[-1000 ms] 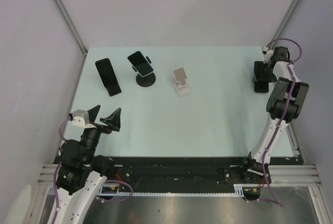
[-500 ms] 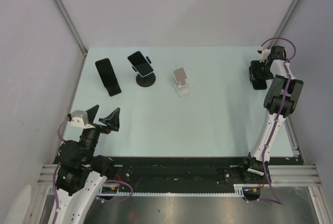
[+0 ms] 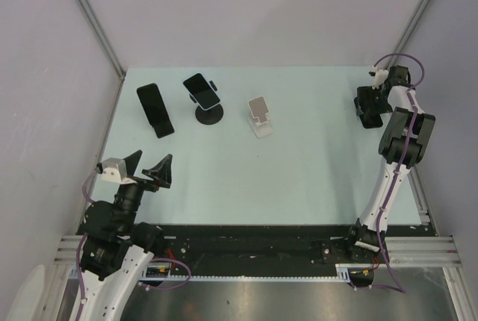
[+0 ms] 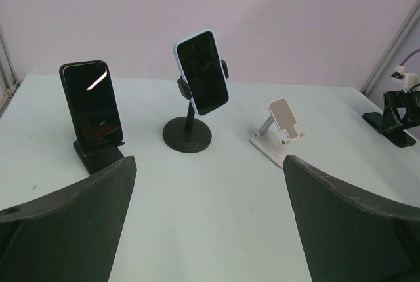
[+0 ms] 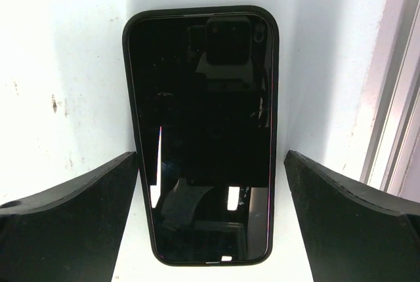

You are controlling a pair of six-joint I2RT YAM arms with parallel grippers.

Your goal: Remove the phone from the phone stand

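Top camera: high, behind arm bases, looks down and forward over whole table [image 3: 299,179].
Left wrist camera: low at 7 o'clock corner, faces 1 o'clock, well back; shares white stand [image 3: 261,118] at 12 o'clock with top view.
Right wrist camera: 2 o'clock edge, straight down, close over black phone [image 5: 203,131].

I see bare table [image 3: 314,164] between the white stand [image 3: 260,117] and my right gripper [image 3: 367,108], with the side rail [image 5: 397,98] just beside it.
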